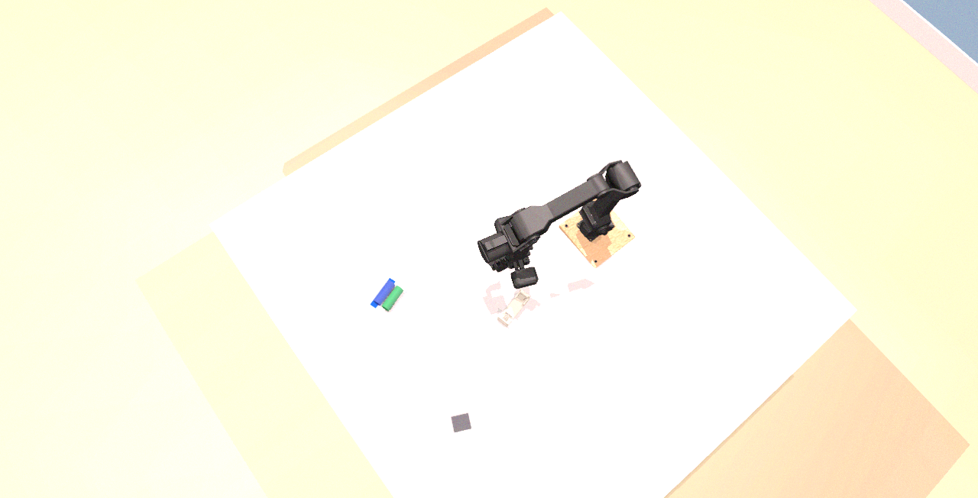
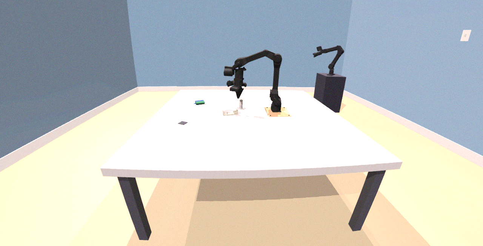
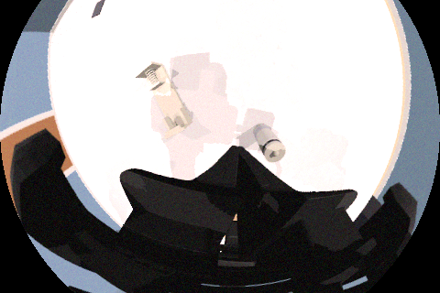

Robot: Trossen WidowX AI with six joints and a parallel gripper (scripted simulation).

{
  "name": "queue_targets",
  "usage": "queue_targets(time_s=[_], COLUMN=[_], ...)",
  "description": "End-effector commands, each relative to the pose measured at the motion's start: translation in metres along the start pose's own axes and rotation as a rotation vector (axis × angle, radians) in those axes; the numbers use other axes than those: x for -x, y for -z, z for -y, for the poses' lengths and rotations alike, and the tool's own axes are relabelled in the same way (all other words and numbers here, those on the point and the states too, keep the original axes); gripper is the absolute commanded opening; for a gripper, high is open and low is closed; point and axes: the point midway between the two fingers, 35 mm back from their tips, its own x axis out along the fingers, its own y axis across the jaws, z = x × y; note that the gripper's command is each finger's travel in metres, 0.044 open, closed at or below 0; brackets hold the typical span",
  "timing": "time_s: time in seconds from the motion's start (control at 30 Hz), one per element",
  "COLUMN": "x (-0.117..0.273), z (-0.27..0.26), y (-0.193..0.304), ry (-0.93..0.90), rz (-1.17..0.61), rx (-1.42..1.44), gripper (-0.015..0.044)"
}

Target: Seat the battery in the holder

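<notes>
The white table (image 1: 615, 372) (image 2: 249, 143) (image 3: 275, 46) is carrying the holder (image 1: 514, 308) (image 2: 230, 113) (image 3: 171, 103), an upright battery (image 2: 241, 104) (image 3: 269, 143), blue (image 1: 383, 292) and green pieces (image 1: 392, 298) (image 2: 199, 102), a dark square (image 1: 461, 422) (image 2: 182, 123) (image 3: 98, 8) and the arm's wooden base (image 1: 595, 259) (image 2: 282, 114).

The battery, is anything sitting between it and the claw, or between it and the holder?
Nothing visible stands in the way: the shut claw hangs above the upright battery, and only bare tabletop shows between battery and holder.

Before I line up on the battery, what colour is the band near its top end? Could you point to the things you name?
Black, around the grey battery (image 2: 240, 104) (image 3: 268, 142); the wrist view shows it best.
</notes>
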Motion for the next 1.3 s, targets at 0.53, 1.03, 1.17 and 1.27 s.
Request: queue_targets(time_s=[0.53, 1.03, 1.17, 1.27], x=[-0.044, -0.044, -0.044, -0.044], z=[0.015, 0.040, 0.047, 0.052], y=[0.006, 0.005, 0.005, 0.006], ry=[0.002, 0.005, 0.006, 0.006], rz=[-0.022, -0.022, -0.022, -0.023], rx=[-0.007, -0.007, -0.007, -0.007], gripper=[0.0000, 0.0000, 0.0000, 0.0000])
